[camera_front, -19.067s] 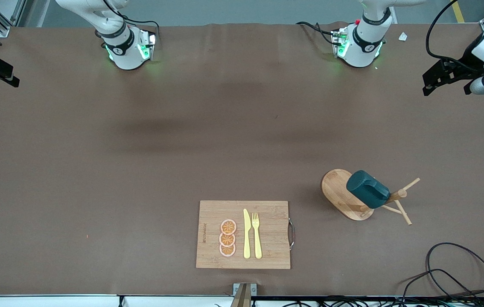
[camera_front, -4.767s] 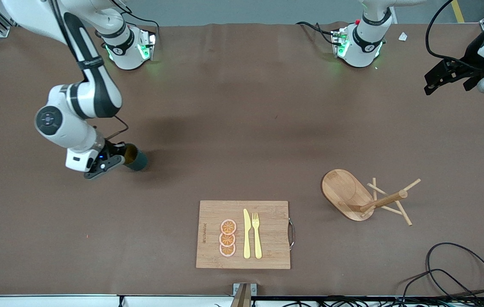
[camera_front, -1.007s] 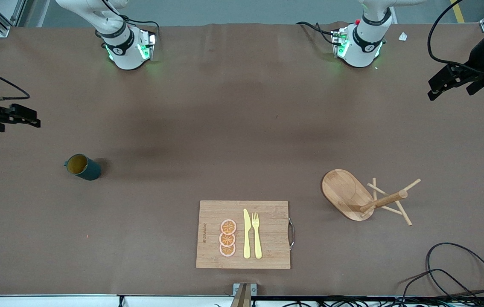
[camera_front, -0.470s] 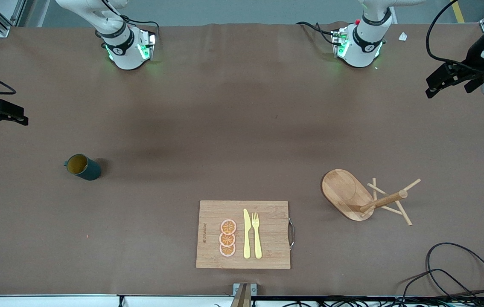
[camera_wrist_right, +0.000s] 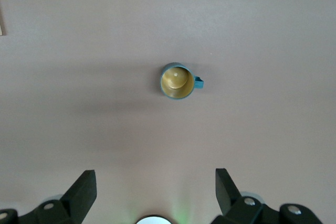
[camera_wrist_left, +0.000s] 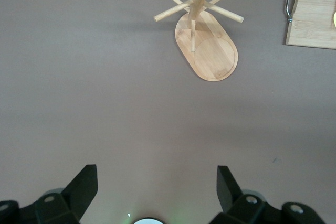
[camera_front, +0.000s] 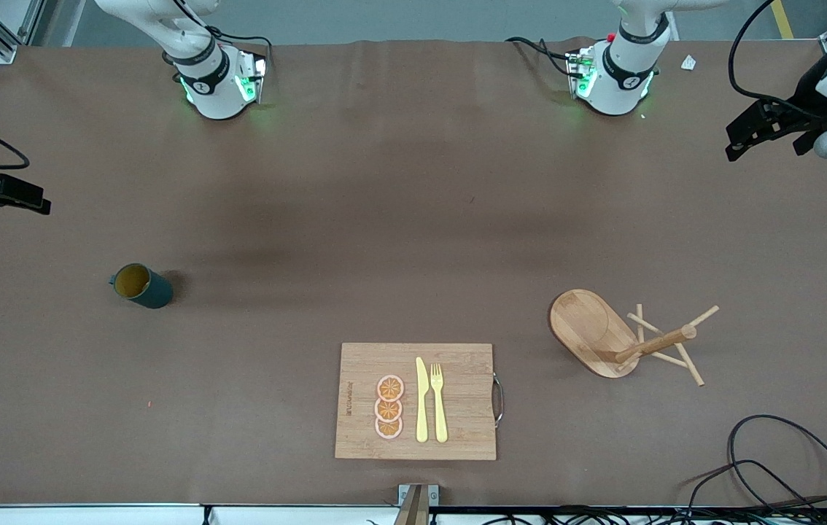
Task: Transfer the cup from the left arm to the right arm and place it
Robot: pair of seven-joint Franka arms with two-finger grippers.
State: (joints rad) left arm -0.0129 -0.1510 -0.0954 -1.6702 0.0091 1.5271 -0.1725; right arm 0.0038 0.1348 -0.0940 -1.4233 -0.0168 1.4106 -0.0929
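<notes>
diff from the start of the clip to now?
The cup left the wooden mug rack and now stands upright on the table toward the right arm's end, let go. The right end effector is open, up at that table edge; the left end effector is open and waits at its own end. Cutting board, knife, fork, orange slices: unchanged.

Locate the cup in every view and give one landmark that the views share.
Front view: the cup stands upright on the table toward the right arm's end.
Left wrist view: not in it.
Right wrist view: the cup sits mid-picture, mouth up.
Shared landmark: the cutting board, seen in the front and left wrist views.
</notes>
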